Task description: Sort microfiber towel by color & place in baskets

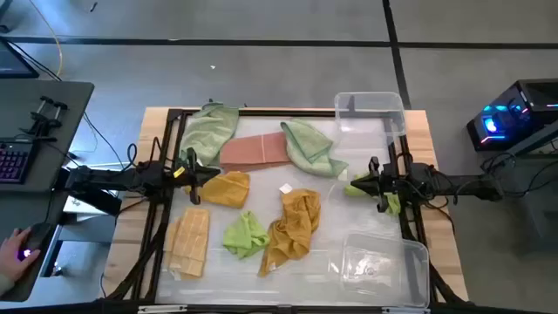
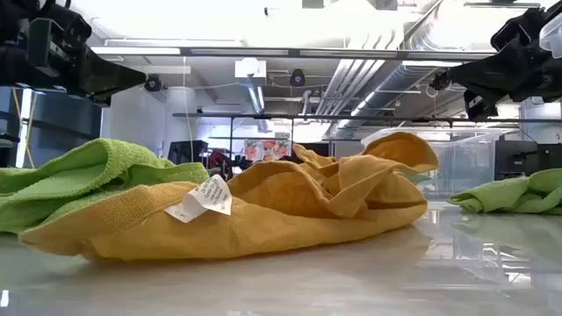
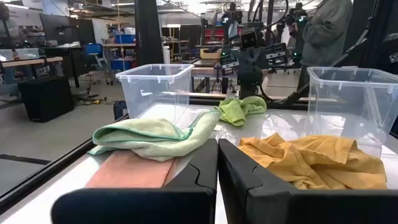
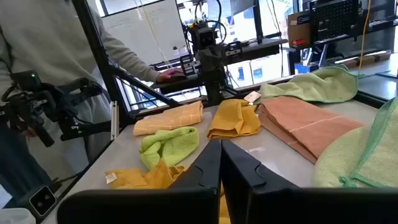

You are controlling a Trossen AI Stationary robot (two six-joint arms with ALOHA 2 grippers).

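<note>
Several microfiber towels lie loose on the table: a light green one (image 1: 209, 131), a salmon one (image 1: 253, 153), a mint one (image 1: 309, 148), mustard ones (image 1: 227, 187) (image 1: 292, 228), a pale yellow one (image 1: 187, 244) and bright green ones (image 1: 244, 235) (image 1: 388, 202). One clear basket (image 1: 370, 118) stands at the far right, another (image 1: 384, 262) at the near right. My left gripper (image 1: 196, 173) hangs shut above the table's left side, beside the mustard towel. My right gripper (image 1: 353, 184) hangs shut on the right, over a bright green towel (image 3: 239, 109). Neither holds anything.
A black frame (image 1: 261, 112) borders the table. A person (image 4: 37, 50) stands beyond the table's left side, with a hand (image 1: 17, 249) on a mouse at a side desk. Bare tabletop (image 1: 323, 262) shows between the towels and the near basket.
</note>
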